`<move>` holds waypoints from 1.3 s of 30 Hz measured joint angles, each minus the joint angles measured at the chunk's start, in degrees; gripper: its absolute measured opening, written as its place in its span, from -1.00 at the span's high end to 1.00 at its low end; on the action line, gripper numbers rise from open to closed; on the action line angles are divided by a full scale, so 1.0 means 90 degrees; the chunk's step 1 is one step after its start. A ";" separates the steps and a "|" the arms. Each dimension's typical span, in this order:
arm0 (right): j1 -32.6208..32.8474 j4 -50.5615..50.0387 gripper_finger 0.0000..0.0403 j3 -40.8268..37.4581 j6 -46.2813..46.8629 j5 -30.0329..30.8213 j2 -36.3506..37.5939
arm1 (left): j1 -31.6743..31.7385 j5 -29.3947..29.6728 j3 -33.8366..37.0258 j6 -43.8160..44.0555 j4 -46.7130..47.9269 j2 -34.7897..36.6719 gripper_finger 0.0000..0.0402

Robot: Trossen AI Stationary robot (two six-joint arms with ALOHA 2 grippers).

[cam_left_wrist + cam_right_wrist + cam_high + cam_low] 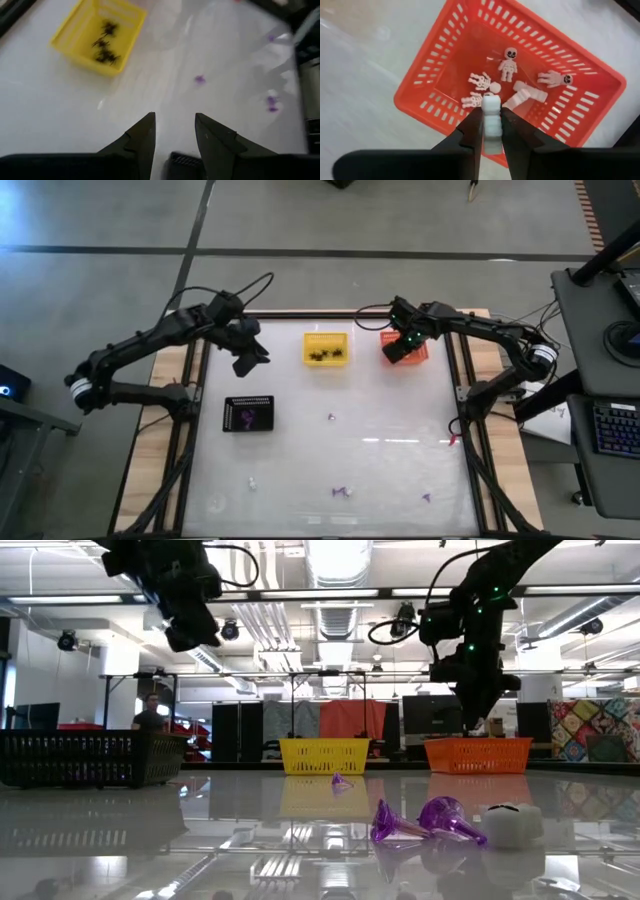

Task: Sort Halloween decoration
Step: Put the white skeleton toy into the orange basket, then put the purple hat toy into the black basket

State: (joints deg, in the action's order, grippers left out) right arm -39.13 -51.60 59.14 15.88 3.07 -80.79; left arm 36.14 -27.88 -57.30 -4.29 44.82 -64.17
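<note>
Grey floor surrounds the pale desk (pixel 380 470) in the high view. Sorting is partly done: black trinkets (pixel 327 355) lie in the yellow basket (pixel 326 337), a purple one (pixel 247 418) on the black tray (pixel 248 401). Several stray pieces remain on the desk – purple ones (pixel 342 492) and a white one (pixel 252 482) near the front edge. The right gripper (pixel 401 348) hangs over the orange basket (pixel 419 354); the left gripper (pixel 246 358) waits above the desk beside the yellow basket.

Low view: two purple trinkets (pixel 425 820) and a white piece (pixel 513 823) lie unsorted in the foreground, with all three containers behind.

Left wrist view: its jaws are spread and hold nothing, well above the desk.

Right wrist view: white skeleton figures (pixel 509 63) already lie in the orange basket. The jaws stand only slightly apart, with a white block-shaped trinket (pixel 490 114) between them – it looks pinched, though release may be under way. Less than half appears left to do.
</note>
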 joint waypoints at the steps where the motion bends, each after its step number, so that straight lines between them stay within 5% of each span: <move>1: -0.0005 0.0008 0.71 0.0008 -0.0055 0.0003 0.0000 | 0.0000 -0.0162 0.0000 0.0066 -0.0103 -0.0032 0.40; 16: -0.0003 -0.0373 0.29 0.0359 -0.0216 0.0164 0.0000 | -0.0467 -0.0473 -0.0005 0.0209 -0.1445 -0.1004 0.40; 23: -0.0003 -0.1193 0.29 0.0972 0.0228 0.0158 0.0000 | -0.1071 -0.0401 -0.0005 -0.0143 -0.1692 -0.1579 0.41; 28: 0.0000 -0.1621 0.32 0.1397 0.0685 0.0103 0.0000 | -0.1665 0.0291 -0.0007 -0.0469 -0.2025 -0.2016 0.47; 39: 0.0342 -0.2192 0.29 0.2193 0.1417 -0.0061 0.0000 | -0.2346 0.0540 -0.0009 -0.0096 -0.3076 -0.2848 0.51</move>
State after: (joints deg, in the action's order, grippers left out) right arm -36.05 -71.32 78.88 28.63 2.52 -80.79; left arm 15.02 -23.02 -57.38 -5.16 17.13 -89.80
